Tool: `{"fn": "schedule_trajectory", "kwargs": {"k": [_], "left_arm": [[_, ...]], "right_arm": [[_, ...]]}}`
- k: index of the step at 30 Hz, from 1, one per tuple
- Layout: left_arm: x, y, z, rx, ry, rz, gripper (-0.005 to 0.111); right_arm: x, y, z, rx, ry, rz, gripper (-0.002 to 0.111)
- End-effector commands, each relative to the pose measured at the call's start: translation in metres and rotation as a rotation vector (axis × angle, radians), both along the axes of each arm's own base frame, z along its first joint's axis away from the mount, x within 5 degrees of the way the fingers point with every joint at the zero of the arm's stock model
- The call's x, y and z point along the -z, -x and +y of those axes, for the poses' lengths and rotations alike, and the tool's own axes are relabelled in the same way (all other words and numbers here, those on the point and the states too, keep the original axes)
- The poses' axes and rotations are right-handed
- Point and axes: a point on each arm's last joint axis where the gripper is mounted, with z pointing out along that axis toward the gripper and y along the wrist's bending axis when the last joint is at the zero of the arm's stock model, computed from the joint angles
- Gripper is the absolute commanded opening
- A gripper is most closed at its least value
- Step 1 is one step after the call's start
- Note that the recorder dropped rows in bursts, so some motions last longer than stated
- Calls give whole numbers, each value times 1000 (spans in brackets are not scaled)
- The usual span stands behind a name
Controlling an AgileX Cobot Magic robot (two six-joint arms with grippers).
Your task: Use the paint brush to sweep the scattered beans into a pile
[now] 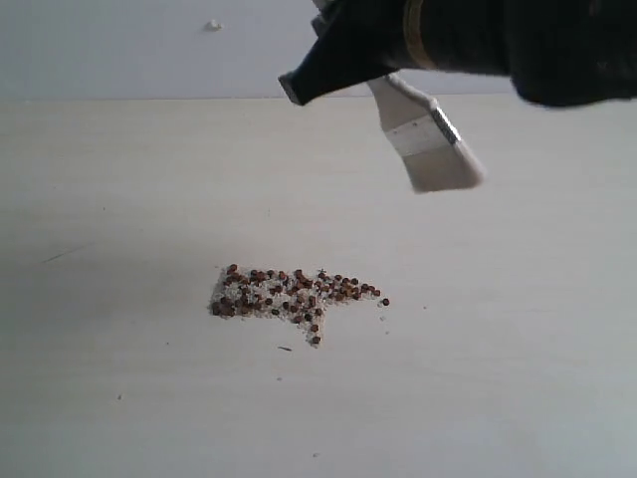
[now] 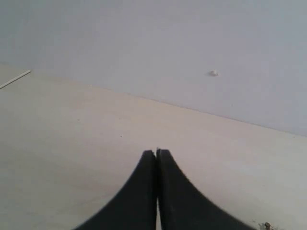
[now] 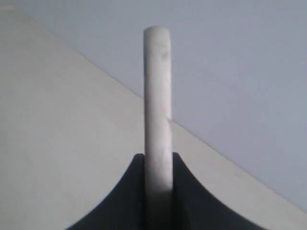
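Note:
The beans [image 1: 294,294] lie in a loose cluster on the pale table, mixed with whitish crumbs. High above and to the right of them hangs the paint brush [image 1: 428,139], its silver ferrule and off-white bristles pointing down to the right. My right gripper [image 1: 309,82] holds it from the top edge of the exterior view. In the right wrist view that gripper [image 3: 158,158] is shut on the pale brush [image 3: 158,96], seen edge-on between the fingers. My left gripper [image 2: 157,153] is shut on nothing, well above the bare table; a few beans [image 2: 265,225] show at that frame's corner.
The pale wooden table [image 1: 119,199] ends at a light grey wall [image 1: 149,45] carrying a small white knob [image 1: 212,25]. A thin dark speck [image 1: 286,349] lies just in front of the beans.

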Motion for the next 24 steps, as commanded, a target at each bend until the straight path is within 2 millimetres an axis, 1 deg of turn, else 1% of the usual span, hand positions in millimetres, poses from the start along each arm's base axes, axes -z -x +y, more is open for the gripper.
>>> {"fn": "schedule_trajectory", "kwargs": {"k": [1, 4, 7, 13, 17, 19, 24], "left_arm": [[1, 0, 0, 7, 2, -3, 0], [1, 0, 0, 7, 2, -3, 0], [1, 0, 0, 7, 2, -3, 0], [1, 0, 0, 7, 2, -3, 0], [1, 0, 0, 7, 2, -3, 0], [1, 0, 0, 7, 2, -3, 0], [1, 0, 0, 7, 2, -3, 0]], "right_arm": [[25, 21, -8, 286, 107, -85, 0], [46, 29, -4, 393, 72, -83, 0], [65, 32, 5, 473, 24, -86, 0], [105, 31, 10, 666, 6, -193, 0], [132, 26, 15, 685, 55, -194, 0], [141, 24, 19, 684, 73, -189, 0], [146, 19, 27, 666, 62, -163, 0]]}}
